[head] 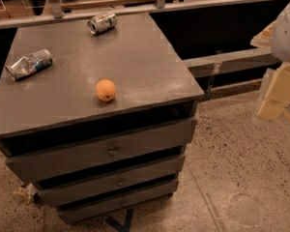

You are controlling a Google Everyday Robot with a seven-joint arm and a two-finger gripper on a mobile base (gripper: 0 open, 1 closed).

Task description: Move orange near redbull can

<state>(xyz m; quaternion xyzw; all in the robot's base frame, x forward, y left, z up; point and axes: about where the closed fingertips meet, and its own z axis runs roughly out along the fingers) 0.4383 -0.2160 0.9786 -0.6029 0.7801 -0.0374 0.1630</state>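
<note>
Open: the pale cream gripper [276, 96]; hangs at the far right edge of view, off the side of the cabinet, above the speckled stone floor [241, 168], well apart from everything on top. Small round matte-skinned orange [105, 90]: rests on the flat dark grey cabinet top [145, 57], near the front edge, about mid-width, touching nothing else. Crushed, dented silver-and-blue slim can [29, 64]: lies on its side by the left edge, well apart from the orange. Undented silver can with greenish markings [102, 22]: lies on its side near the back edge, further off. Below the top, three grey drawers [101, 153] with small knobs, dark gaps between.
</note>
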